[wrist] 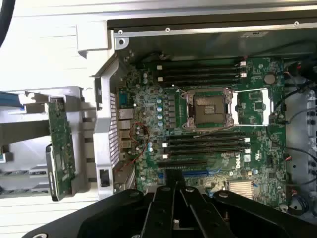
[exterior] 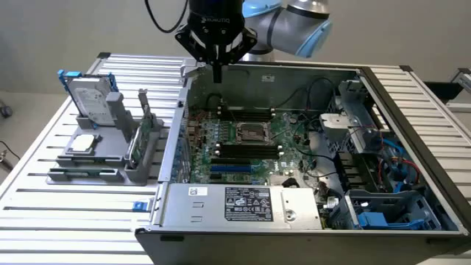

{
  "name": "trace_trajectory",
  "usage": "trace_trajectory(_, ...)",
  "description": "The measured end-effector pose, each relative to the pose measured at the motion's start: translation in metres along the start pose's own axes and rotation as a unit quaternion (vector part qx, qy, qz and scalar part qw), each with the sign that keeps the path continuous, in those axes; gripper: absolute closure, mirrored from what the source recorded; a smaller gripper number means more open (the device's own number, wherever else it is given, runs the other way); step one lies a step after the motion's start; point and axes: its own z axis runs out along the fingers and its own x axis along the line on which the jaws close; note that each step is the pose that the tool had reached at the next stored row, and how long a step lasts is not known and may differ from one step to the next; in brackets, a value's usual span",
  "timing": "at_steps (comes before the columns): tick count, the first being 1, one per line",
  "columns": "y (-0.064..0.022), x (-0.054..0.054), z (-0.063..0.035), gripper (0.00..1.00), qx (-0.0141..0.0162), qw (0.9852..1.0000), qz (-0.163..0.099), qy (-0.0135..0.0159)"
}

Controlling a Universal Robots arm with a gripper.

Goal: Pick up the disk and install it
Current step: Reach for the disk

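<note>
The disk (exterior: 91,98), a silver-grey drive with a white label and blue rails, stands upright in the grey holder (exterior: 96,165) on the slatted table, at the exterior view's left. My gripper (exterior: 218,73) hangs over the back left corner of the open computer case (exterior: 294,232), well apart from the disk, its two black fingers pressed together with nothing between them. In the wrist view the shut gripper (wrist: 173,182) points down at the motherboard (wrist: 208,114).
A small square chip (exterior: 83,142) lies on the holder and a green circuit card (exterior: 151,130) (wrist: 62,148) stands in it beside the case wall. The case holds a power supply (exterior: 243,204), cables and blue drive-bay parts (exterior: 375,218) at the front right.
</note>
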Motion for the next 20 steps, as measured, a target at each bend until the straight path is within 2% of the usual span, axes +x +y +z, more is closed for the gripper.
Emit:
trace_trajectory(14, 0.0, 0.0, 0.0, 0.89, 0.0, 1.0, 0.0, 0.0)
trace_trajectory(17, -0.0005, 0.007, -0.0002, 0.89, 0.0001, 1.0, 0.0, 0.0)
trace_trajectory(20, -0.001, 0.02, -0.0004, 0.89, 0.0, 1.0, 0.0, -0.0001)
